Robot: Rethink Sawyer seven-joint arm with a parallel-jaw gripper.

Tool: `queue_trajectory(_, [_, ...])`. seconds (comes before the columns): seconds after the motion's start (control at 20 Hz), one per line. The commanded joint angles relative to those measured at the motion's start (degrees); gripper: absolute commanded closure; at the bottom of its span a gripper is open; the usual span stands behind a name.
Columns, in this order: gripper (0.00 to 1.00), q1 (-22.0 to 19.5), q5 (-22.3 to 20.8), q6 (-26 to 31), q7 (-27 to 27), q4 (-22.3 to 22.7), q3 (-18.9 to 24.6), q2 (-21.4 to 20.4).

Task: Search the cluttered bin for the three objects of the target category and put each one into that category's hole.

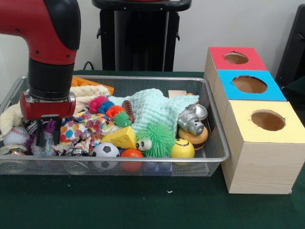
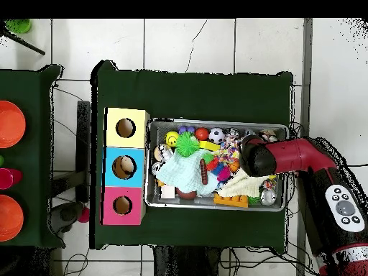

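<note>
From the front, the red arm is reaching down at the left of the frame, its jaws [image 1: 46, 138] dipping into the wire bin's [image 1: 221, 143] lower-left corner, apparently straddling a clear bottle [image 1: 45, 147]; whether they are gripping cannot be told. At right, the blue box's hole [image 1: 249, 84] is sitting between red and yellow boxes.

From overhead, the arm is covering the bin's [image 2: 215, 123] right end, while the blue box's hole [image 2: 125, 167] is lying at centre-left.

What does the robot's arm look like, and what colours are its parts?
The arm has glossy red shells with rounded black joints. A black cylindrical wrist leads to a red band with a silver edge, above the dark gripper. Seen from overhead, a grey panel with round buttons sits on the red link.
</note>
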Motion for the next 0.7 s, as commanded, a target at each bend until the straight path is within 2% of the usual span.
queue_trajectory(0.05, [1.0, -0.39, -0.5, 5.84, -12.4, 1.26, -0.21, 0.3])
queue_trajectory(0.7, [1.0, -0.76, 1.21, 7.09, -13.38, 3.47, 0.87, -3.17])
